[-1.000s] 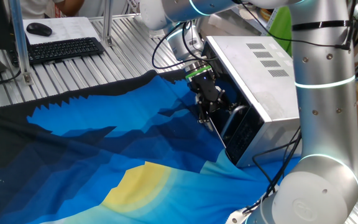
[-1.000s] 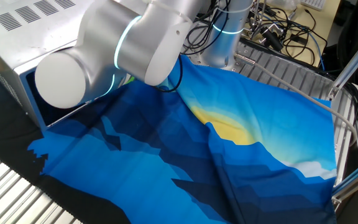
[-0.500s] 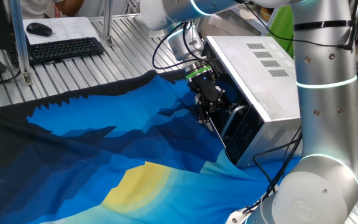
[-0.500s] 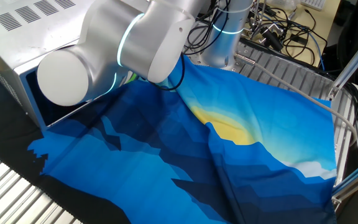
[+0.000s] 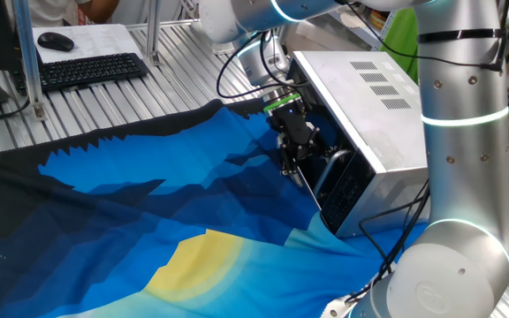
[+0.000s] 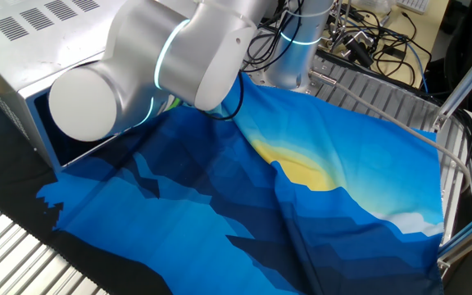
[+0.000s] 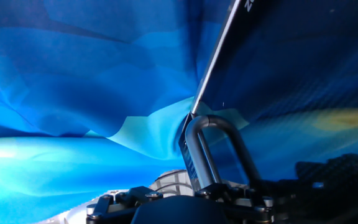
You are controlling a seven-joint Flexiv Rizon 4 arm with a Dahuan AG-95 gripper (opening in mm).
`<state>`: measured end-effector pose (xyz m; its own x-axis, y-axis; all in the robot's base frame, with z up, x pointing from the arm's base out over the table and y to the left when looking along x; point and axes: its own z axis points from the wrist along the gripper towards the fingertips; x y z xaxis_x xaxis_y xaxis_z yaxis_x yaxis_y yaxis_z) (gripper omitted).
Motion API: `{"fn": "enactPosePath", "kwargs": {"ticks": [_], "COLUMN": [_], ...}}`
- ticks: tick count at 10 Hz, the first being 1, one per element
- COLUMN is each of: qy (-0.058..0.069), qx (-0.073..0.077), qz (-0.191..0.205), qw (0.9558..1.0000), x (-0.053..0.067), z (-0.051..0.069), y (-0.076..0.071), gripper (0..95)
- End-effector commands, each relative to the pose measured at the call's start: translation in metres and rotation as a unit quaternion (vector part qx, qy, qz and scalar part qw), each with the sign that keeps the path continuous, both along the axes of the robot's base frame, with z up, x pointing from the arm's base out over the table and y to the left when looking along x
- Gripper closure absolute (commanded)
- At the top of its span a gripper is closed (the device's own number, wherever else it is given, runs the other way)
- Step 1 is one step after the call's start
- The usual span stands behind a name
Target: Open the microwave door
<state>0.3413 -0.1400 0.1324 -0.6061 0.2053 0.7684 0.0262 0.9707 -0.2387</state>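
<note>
Here the microwave (image 5: 360, 115) stands on the blue cloth (image 5: 148, 221) at the far right of the table (image 5: 104, 106), vent slots up, its dark front facing the cloth. The gripper (image 5: 292, 159) sits low against that front, at the door (image 5: 321, 168), just beside the curved silver handle (image 5: 330, 172). In the hand view the handle (image 7: 213, 146) rises as a looped bar directly above the gripper body, with the door's dark glass (image 7: 303, 68) reflecting the cloth to the right and its silver edge running up to the top of the frame. The fingers are spread, not closed on the handle, though they are dark and small in one fixed view and hidden in the others. In the other fixed view the arm (image 6: 162, 57) covers most of the microwave's front, leaving its vented top (image 6: 39, 20) and a lower corner visible. A keyboard (image 5: 91, 69) and mouse (image 5: 56, 41) lie at the far left.
</note>
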Motion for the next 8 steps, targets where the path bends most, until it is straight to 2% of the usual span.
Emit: {"fn": "enactPosePath", "kwargs": {"ticks": [1,4,5,6,7,8], "qy": [-0.001,-0.004,-0.007,-0.008,-0.011,-0.014], "qx": [0.003,0.003,-0.002,-0.004,0.004,0.001], "qz": [-0.005,-0.016,-0.015,-0.030,-0.072,-0.061], "qw": [1.0000,0.9999,0.9999,0.9995,0.9973,0.9981], "x": [0.002,0.001,0.001,0.003,0.003,0.002], "z": [-0.002,-0.002,-0.002,-0.002,-0.001,0.000], "y": [0.006,0.008,0.012,0.017,0.030,0.033], "gripper": [19.0,19.0,19.0,19.0,19.0,19.0]}}
